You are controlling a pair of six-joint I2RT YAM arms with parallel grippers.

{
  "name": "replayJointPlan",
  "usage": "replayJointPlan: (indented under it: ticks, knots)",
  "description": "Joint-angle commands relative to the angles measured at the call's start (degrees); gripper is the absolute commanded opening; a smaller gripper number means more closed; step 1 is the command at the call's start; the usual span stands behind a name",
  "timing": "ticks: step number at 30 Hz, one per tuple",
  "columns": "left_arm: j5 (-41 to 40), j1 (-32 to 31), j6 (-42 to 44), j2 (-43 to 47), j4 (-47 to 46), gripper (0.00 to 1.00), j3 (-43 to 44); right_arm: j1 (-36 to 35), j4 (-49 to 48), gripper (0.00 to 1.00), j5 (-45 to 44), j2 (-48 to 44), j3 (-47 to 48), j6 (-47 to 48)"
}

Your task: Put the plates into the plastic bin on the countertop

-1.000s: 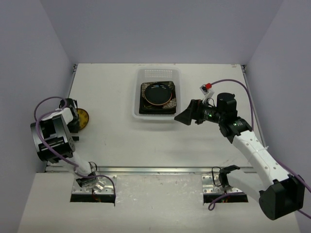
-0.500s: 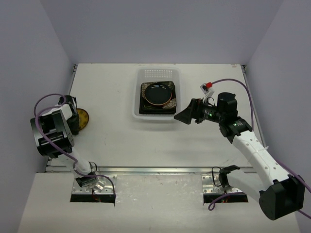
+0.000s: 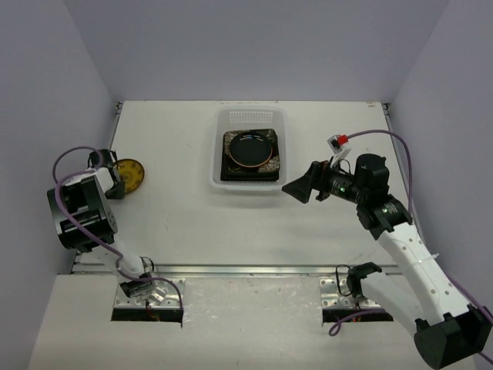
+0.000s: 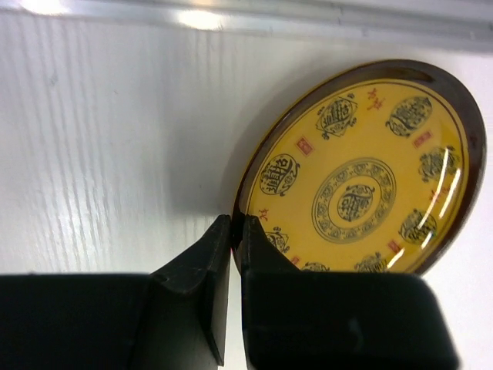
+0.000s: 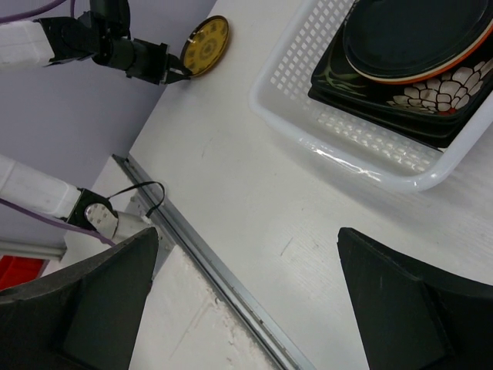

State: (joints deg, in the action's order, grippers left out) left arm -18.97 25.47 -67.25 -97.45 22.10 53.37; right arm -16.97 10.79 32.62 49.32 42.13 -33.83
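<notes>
Right hand backed off plastic bin, wide, empty. Left hand pinches yellow plate rim: rigid, glossy, slippery, chippable; you grip rim firmly.

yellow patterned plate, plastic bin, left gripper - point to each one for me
yellow patterned plate (image 4: 356,196), left wrist view, on its central medallion.
plastic bin (image 3: 248,188), top external view, on its near wall.
left gripper (image 4: 234,223), left wrist view, midway between the fingertips at the plate's rim.
</notes>
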Motion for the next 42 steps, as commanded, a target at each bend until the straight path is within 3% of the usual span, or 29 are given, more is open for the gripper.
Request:
replayJointPlan:
  ticks: [1, 11, 16, 20, 25, 30, 38, 42]
  knots:
    - [8.01, 0.09, 6.49, 7.73, -9.76, 0.0, -8.05, 0.18, 2.08, 0.99, -2.06, -3.65, 1.34, 2.51]
    - [21.87, 0.43, 11.71, 20.35, -24.04, 0.0, -12.25, 0.18, 7.26, 0.99, -7.2, -9.79, 2.77, 4.48]
    - [25.57, 0.24, 14.47, 26.3, -23.24, 0.0, -9.87, 0.18, 8.07, 0.99, -8.85, -10.56, 2.26, 4.0]
    - [33.79, -2.19, 15.48, 27.13, -25.34, 0.0, -7.14, 0.18, 7.67, 0.99, -10.65, -10.12, 1.29, 3.16]
    - [37.43, -18.4, 17.33, 21.66, -25.82, 0.0, 2.47, 0.18, 7.8, 0.99, -12.85, -9.1, 1.12, 1.98]
    - [33.85, -31.27, 19.03, 12.54, -25.35, 0.0, 10.04, 0.18, 10.13, 0.99, -17.62, -9.9, 1.09, 1.74]
    - [35.63, -36.87, 22.71, -4.23, -19.7, 0.0, 24.59, 0.18, 14.1, 0.99, -22.26, -11.17, 1.56, 3.13]
    - [31.98, -38.56, 25.45, -7.86, -14.51, 0.0, 28.67, 0.18, 15.31, 0.99, -23.46, -11.99, 1.4, 3.73]
